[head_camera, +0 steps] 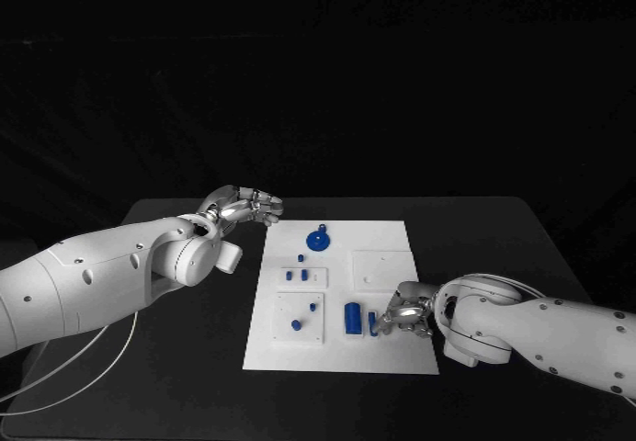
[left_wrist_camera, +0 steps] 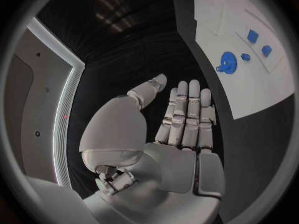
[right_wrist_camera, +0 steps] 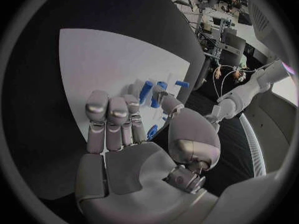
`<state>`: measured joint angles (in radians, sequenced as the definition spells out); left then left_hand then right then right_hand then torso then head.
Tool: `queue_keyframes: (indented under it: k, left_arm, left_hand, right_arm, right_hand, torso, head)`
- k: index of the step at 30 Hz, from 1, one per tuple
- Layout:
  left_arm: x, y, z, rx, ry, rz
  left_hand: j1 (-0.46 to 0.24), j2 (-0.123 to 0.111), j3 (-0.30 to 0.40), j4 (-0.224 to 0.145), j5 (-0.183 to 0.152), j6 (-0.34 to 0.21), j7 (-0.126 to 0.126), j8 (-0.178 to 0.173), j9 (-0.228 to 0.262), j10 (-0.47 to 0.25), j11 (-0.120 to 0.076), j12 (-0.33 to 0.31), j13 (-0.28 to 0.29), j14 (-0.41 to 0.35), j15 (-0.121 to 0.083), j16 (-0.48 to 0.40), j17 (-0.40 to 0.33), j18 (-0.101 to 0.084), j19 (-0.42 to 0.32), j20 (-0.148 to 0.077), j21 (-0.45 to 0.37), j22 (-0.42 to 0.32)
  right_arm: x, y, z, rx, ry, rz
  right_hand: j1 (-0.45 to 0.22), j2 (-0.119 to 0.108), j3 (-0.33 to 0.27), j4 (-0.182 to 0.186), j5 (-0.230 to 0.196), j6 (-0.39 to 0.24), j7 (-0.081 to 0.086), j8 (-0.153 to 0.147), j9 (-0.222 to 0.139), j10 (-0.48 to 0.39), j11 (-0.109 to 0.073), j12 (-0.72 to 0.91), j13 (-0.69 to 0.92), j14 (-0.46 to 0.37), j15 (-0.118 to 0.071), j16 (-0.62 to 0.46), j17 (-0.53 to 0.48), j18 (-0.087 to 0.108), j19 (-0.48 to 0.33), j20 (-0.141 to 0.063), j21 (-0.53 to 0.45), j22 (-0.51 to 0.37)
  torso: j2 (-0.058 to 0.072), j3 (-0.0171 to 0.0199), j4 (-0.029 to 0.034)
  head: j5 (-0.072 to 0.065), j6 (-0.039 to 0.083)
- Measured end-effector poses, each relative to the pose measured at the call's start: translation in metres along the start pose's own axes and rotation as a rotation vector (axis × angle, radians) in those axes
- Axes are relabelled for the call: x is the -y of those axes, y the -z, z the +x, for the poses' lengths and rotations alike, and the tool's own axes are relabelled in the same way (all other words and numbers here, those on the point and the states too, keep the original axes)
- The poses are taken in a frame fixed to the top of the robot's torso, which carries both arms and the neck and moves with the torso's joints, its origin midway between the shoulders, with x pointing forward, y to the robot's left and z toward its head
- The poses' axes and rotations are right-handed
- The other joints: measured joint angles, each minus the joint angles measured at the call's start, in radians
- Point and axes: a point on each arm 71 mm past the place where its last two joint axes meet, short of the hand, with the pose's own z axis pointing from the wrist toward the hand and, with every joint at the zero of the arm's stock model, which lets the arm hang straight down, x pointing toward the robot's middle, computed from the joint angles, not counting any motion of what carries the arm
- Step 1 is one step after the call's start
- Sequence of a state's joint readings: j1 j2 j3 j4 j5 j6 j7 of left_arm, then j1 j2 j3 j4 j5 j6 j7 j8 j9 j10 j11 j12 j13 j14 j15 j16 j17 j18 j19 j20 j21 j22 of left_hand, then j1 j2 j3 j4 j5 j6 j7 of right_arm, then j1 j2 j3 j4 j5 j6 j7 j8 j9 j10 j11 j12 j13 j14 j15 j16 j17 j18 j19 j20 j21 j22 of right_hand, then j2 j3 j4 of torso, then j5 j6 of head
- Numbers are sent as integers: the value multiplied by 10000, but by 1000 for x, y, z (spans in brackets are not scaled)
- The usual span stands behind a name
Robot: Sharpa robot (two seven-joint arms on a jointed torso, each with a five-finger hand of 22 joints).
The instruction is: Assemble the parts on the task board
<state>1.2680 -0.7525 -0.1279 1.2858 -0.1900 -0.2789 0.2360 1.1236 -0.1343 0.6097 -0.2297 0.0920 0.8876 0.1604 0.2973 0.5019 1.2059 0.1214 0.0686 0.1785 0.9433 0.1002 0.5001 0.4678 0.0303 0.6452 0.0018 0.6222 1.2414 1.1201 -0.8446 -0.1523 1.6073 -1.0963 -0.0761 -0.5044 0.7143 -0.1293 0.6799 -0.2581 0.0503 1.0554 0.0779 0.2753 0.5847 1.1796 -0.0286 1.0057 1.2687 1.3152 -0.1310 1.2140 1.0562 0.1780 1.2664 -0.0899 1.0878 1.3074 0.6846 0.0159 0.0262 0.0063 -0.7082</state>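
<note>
The task board (head_camera: 378,276) lies flat on the black table (head_camera: 530,239), with the robot's two hands at opposite ends of it. The left hand (head_camera: 245,207) hovers over the bare table just beside the board's far left corner; in the left wrist view its fingers (left_wrist_camera: 187,112) lie straight and side by side with the thumb set a little apart, and nothing is in them. Just past those fingertips, on the board, sits the round blue gear (head_camera: 320,240), which also shows in the left wrist view (left_wrist_camera: 226,63), and beyond it two small blue blocks (head_camera: 296,273)

The right hand (head_camera: 405,312) hovers over the near part of the board. Its fingers (right_wrist_camera: 112,112) are curled forward together, and a small blue part (right_wrist_camera: 152,131) shows between them and the thumb, though whether it is truly pinched or merely lies beneath cannot be told. Just beside this hand, on the side toward the other arm, a taller blue cylinder (head_camera: 353,318) stands on the board, and a thin blue piece (head_camera: 372,322) sits right against the fingertips. Further from the hand, a small blue peg (head_camera: 296,323) sits on a raised white square (head_camera: 300,318)
</note>
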Motion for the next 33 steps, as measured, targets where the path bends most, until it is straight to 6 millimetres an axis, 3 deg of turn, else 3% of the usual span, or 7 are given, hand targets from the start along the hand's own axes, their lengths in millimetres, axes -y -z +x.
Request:
queue_keyframes:
  k: [5,20,25,27,33]
  left_arm:
    - [0,0,0,-3,1,-5]
    - [0,0,0,-6,0,-17]
    - [0,0,0,-3,0,-20]
    - [0,0,0,-1,-1,-21]
    - [0,0,-1,0,-1,-24]
  left_hand:
    - [0,0,0,0,0,0,0,0,-8,0,0,0,0,0,0,0,4,1,0,0,-29,0]
    - [0,0,0,0,0,0,0,0,-7,0,0,0,0,0,0,0,22,1,0,0,-29,8]
    - [0,0,0,-1,0,0,0,0,-7,0,0,0,0,35,36,0,33,0,0,0,-29,7]
    - [0,0,0,-1,0,0,0,0,-7,0,0,0,0,36,35,0,33,1,0,0,-29,7]
    - [0,0,0,-1,0,0,0,0,-6,0,0,0,0,36,36,0,40,1,0,0,-29,15]
  right_arm:
    - [-2,0,1,-66,134,-103]
    - [-3,-3,3,-141,246,-154]
    - [-5,-4,4,-121,281,-153]
    - [-6,-5,5,-122,298,-164]
    - [-8,-7,6,-122,325,-170]
  right_hand:
    - [567,143,61,-262,0,0,0,0,11,0,0,0,8,8,-8,0,0,0,33,-34,0,0]
    - [673,170,-69,-188,0,10,-14,-2,9,0,0,0,6,10,-5,0,-1,0,35,-32,0,-1]
    - [576,388,-104,-111,0,19,-7,-2,9,0,0,0,5,10,-4,0,-2,-1,35,-31,0,-1]
    - [504,573,-57,40,0,33,7,-2,9,0,0,0,5,11,-4,0,-2,-2,35,-31,0,-1]
    - [507,761,191,220,-1,33,6,-2,10,36,-36,0,4,10,-2,0,-2,-1,0,5,0,-1]
  torso:
    - [0,-1,0]
    - [0,-9,12]
    - [0,-10,11]
    - [0,-10,11]
    - [1,-8,11]
  head:
    - [-2,-1]
    - [-24,-20]
    - [-25,-29]
    - [-25,-30]
    - [-20,-36]
